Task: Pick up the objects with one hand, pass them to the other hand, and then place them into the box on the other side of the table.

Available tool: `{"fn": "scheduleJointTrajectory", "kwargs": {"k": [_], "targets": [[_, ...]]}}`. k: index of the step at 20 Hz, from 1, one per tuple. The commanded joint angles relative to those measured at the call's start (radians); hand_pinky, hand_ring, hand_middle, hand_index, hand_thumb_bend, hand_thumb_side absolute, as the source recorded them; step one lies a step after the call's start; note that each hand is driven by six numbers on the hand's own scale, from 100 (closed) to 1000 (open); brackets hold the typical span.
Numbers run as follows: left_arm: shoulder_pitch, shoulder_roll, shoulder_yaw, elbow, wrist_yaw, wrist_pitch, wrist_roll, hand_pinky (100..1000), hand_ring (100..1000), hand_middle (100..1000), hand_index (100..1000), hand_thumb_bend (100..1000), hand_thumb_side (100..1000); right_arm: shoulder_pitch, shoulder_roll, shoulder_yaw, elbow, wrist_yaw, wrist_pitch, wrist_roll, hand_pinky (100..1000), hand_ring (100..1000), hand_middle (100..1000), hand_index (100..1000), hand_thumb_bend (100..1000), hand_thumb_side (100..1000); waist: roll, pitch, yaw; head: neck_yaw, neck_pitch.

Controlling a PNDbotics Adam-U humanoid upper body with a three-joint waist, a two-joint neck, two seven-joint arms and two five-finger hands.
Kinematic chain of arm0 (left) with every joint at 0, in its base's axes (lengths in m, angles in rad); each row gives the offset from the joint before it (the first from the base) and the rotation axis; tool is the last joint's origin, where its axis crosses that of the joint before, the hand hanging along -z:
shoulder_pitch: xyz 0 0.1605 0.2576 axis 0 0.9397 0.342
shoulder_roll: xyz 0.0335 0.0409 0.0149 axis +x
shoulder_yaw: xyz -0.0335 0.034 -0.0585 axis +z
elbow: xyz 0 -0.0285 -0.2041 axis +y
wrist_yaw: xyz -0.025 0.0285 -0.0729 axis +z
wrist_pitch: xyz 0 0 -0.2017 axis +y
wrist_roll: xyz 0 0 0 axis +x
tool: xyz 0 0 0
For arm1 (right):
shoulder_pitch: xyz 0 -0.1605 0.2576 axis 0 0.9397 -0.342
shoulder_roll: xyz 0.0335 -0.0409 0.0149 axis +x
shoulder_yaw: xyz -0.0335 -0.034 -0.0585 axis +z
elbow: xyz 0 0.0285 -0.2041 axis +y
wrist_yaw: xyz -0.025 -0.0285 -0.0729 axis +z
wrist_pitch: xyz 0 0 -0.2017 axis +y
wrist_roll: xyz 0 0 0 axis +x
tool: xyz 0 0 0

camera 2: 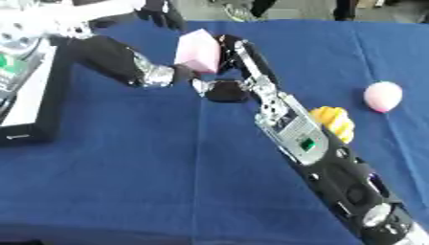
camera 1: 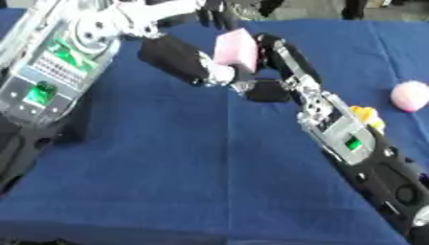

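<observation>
A: While both hands meet over the far middle of the bench (camera 1: 193, 158), which step are you on?

B: The handover. Your left hand is still open; your right hand (camera 1: 281, 60) has fingers curled on the pink block (camera 1: 236, 50), held clear of the blue cloth.

A: Next?

B: One hand should release; I can't tell which. The box is barely visible.
</observation>
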Motion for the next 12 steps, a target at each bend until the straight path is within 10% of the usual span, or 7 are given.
{"fn": "scheduleJointTrajectory", "kwargs": {"k": [1, 12], "targets": [[-0.012, 0.004, 0.015, -0.001, -0.009, -0.017, -0.018, 870, 817, 750, 824, 457, 651, -0.017, -0.012, 0.002, -0.034, 0.014, -0.003, 0.017, 570, 566, 470, 478, 132, 100, 0.000, -0.013, -0.002, 0.003, 0.006], [-0.004, -0.001, 0.011, 0.010, -0.098, -0.055, -0.008, 885, 835, 761, 838, 513, 546, -0.012, -0.015, 0.017, -0.055, 0.020, -0.016, 0.066, 570, 580, 469, 477, 131, 100, -0.004, -0.009, -0.003, 0.007, 0.006]]}}
